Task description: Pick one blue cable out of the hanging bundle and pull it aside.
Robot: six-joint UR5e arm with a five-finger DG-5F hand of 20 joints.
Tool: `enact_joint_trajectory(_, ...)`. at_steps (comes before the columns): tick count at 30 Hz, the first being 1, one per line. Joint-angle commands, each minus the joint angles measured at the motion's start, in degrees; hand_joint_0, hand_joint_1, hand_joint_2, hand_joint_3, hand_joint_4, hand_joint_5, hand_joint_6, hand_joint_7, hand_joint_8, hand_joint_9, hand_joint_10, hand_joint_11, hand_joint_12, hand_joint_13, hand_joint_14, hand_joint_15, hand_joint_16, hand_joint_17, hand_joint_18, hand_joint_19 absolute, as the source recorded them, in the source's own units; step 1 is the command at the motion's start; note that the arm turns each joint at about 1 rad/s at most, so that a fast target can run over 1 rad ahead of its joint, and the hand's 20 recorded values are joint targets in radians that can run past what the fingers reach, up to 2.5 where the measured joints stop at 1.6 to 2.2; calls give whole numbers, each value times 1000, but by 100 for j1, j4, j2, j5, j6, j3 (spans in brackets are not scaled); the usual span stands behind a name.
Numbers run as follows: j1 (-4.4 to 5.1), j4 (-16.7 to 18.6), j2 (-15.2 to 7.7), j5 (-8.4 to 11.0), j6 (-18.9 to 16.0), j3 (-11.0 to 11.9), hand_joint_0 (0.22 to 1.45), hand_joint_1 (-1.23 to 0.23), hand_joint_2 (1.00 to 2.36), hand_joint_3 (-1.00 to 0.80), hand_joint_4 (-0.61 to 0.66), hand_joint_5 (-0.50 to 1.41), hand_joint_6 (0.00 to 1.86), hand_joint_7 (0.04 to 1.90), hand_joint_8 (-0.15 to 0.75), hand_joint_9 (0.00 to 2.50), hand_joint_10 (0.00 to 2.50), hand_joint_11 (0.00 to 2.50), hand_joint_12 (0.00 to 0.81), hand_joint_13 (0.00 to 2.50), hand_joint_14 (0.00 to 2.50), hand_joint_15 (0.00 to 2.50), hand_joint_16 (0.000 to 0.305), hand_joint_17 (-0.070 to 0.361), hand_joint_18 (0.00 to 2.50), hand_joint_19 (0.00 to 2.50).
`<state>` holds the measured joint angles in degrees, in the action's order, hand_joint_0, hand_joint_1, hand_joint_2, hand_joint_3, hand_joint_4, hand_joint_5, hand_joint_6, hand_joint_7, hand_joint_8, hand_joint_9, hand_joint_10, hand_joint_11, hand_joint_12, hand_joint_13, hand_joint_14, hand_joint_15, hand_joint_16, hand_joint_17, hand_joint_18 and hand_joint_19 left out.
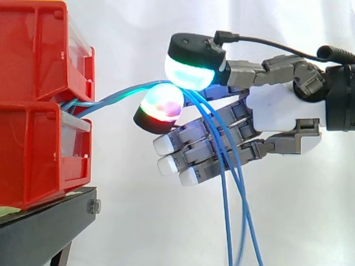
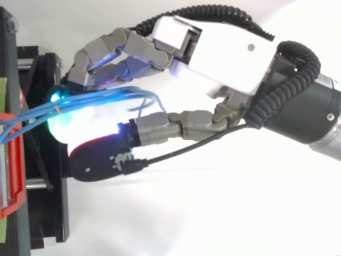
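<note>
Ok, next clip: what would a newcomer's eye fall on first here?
Two glowing fingertips of the hand, one cyan-white, one rainbow-coloured, pinch the blue cables at the middle of the side view. The cables run out of the red bins on the left, arch through the pinch and hang down past the hand.

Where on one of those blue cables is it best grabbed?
Probably at the top of the arc, before it drops, coming level from the side away from the red bins: there the blue cables run bunched; past it, hanging down, they spread apart.
</note>
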<state>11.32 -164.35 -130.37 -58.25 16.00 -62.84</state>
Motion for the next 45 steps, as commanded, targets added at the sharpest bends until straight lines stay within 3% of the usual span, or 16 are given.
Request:
enact_joint_trajectory(1,2,0,-5,15,43,0,512,-485,1002,-491,71,-155,929,755,277,800,19,628,347,641,18,446,56,127,521,416)
enact_joint_trajectory(2,2,0,-5,24,78,0,549,-342,1004,-454,63,-151,917,798,275,843,19,632,337,638,19,446,54,122,501,431)
enact_joint_trajectory(4,2,-9,-5,33,149,0,584,-296,1010,-385,44,-145,914,826,266,869,23,648,326,645,21,452,53,119,489,454)
enact_joint_trajectory(9,-7,0,-5,33,219,0,587,-403,1018,-219,56,-149,917,811,273,879,22,663,333,660,19,463,54,120,496,465)
enact_joint_trajectory(11,-7,0,-5,33,219,0,589,-555,1010,-89,103,-157,938,738,311,903,20,692,379,699,17,450,63,143,579,435)
enact_joint_trajectory(13,-16,0,-5,33,219,0,617,-693,1001,3,68,-165,952,776,325,902,21,739,391,709,18,444,66,149,604,416)
enact_joint_trajectory(14,-7,0,-5,33,219,0,605,-721,1084,14,36,-166,958,779,326,910,19,756,395,710,16,443,67,151,613,410)
enact_joint_trajectory(17,-7,0,-5,33,228,-9,644,-760,1005,55,-21,-167,969,783,309,897,20,772,377,692,17,445,64,145,597,405)
enact_joint_trajectory(24,-16,0,-5,41,228,-9,701,-836,1016,-72,-110,-189,978,794,243,800,22,779,317,610,19,452,52,118,503,399)
enact_joint_trajectory(29,-16,0,-5,41,219,0,717,-908,1001,-481,-30,-175,975,821,237,799,24,773,307,616,19,438,51,114,532,374)
enact_joint_trajectory(30,-16,0,3,41,219,0,712,-909,1000,-497,-26,-175,975,814,237,801,24,766,307,617,20,438,51,114,532,382)
enact_joint_trajectory(34,-25,0,-5,24,219,-9,529,-802,1000,-500,37,-161,962,763,265,850,23,759,331,644,19,448,54,121,554,412)
enact_joint_trajectory(35,-25,0,-5,15,219,0,486,-678,1000,-500,57,-156,959,771,278,874,22,755,349,660,19,445,57,129,573,411)
enact_joint_trajectory(41,-25,0,-5,6,219,0,545,-384,1000,-492,54,-156,950,831,277,911,24,750,341,672,19,472,55,124,539,465)
enact_joint_trajectory(45,-25,0,3,6,219,0,580,-479,1014,-319,41,-153,950,829,275,909,24,755,337,672,19,469,53,120,530,463)
